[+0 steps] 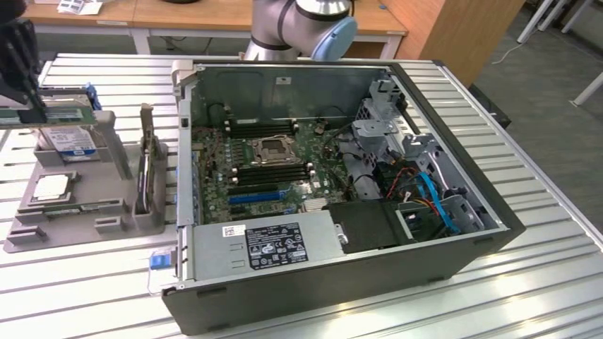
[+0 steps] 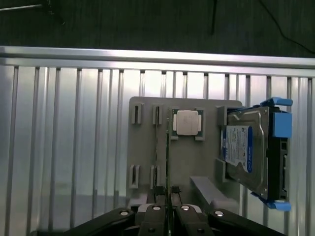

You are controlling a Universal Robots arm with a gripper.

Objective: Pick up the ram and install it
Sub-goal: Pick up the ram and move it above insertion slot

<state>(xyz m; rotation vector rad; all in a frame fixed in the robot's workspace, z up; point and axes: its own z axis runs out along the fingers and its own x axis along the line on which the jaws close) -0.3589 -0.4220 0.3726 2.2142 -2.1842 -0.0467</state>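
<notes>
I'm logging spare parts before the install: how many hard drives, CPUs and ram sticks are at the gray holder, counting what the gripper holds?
Hard drive: 1
CPU: 1
Ram, in the shut gripper: 1
Total: 3
A thin strip in a holder slot may be another stick; I cannot tell.

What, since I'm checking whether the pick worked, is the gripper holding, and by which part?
The ram, pinched across its flat faces at the upper long edge by the shut gripper.
</notes>
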